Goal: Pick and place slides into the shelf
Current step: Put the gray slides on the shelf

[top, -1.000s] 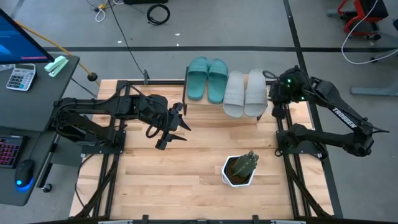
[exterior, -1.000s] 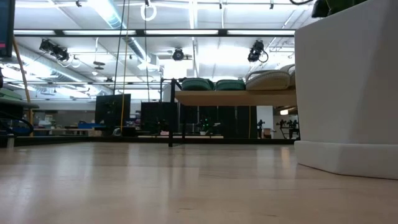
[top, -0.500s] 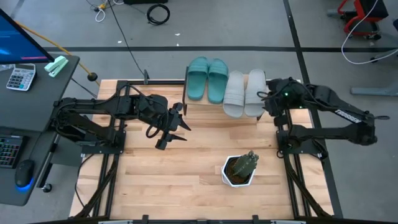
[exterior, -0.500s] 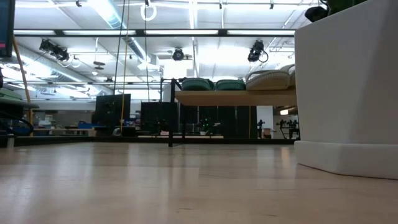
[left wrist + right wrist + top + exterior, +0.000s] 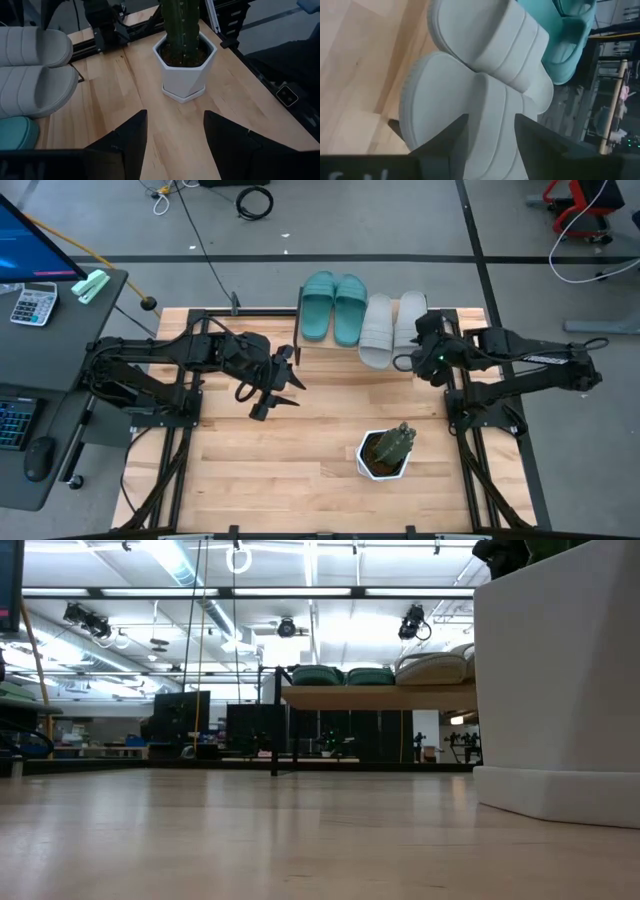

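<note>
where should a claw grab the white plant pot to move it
Probably the pot's flat side walls, low down, coming in level from the open table side. The cactus rises straight out of the top, so a grasp from above looks blocked; opposite flat faces would suit two fingers.

Lighting even and bright; image quality uneven across views.
Ceiling strip lights glare in the low view; the white hexagonal plant pot looms soft, near wooden tabletop blurred; shadows faint overhead.

white pot cut off by frame edge (low view), hiding shelf's right end
</note>
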You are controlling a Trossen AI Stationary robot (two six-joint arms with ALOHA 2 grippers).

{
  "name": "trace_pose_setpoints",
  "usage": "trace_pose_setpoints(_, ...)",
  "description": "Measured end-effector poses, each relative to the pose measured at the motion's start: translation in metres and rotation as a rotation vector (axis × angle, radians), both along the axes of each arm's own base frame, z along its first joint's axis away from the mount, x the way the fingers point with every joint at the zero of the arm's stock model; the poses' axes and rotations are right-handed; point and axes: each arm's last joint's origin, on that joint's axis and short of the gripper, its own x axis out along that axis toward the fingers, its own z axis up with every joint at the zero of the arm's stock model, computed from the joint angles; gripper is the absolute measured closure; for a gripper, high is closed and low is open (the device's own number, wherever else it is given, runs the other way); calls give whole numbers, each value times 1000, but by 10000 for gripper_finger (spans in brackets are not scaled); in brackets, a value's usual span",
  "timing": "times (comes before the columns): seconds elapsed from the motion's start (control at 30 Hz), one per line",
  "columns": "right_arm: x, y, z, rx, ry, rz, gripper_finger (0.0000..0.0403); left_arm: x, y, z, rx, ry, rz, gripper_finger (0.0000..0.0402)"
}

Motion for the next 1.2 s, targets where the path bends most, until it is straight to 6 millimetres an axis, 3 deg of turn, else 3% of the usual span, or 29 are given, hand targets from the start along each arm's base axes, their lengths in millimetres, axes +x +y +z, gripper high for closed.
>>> trace_pose_setpoints(0.43, 3, 4, -3, 25, -27, -56, 238, 0, 0, 0, 0, 4, 0, 201)
trace_pose_setpoints(0.63, 4, 3, -28, 26, 46, -67, 238, -1, 0, -1, 0, 17, 0, 203)
trace_pose_setpoints(0.83, 8, 0, -45, -92, 17, -133, 243, -1, 0, -1, 0, 18, 0, 203)
trace_pose_setpoints(1.2, 8, -3, -43, -92, -70, -200, 287, -1, 0, -1, -1, 17, 0, 204)
